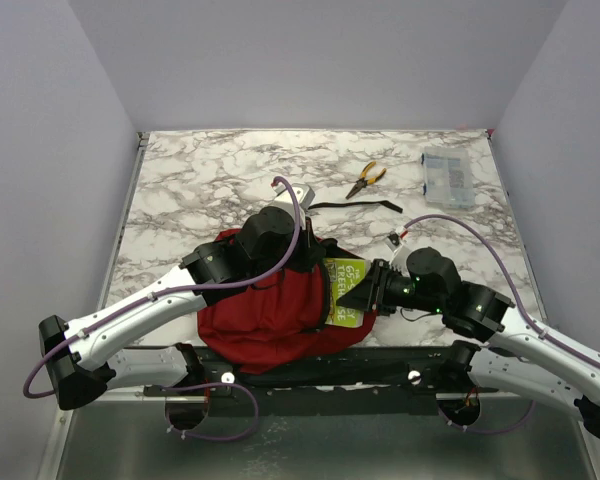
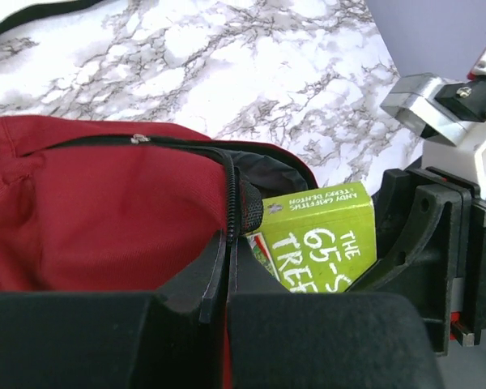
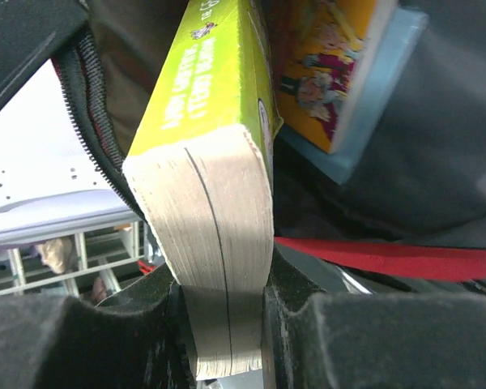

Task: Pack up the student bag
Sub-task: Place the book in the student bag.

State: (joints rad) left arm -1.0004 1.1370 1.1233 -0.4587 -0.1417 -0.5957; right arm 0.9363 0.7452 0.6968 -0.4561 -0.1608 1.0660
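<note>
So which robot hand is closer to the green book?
Right. The right gripper is clamped on the green book, which sits partly inside the student bag. The left gripper is just beside the book, pinching the bag's zipper edge.

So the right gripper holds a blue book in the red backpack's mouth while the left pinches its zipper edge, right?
Not blue: the book in the right gripper is lime green, as the right wrist view shows. The rest stands.
</note>
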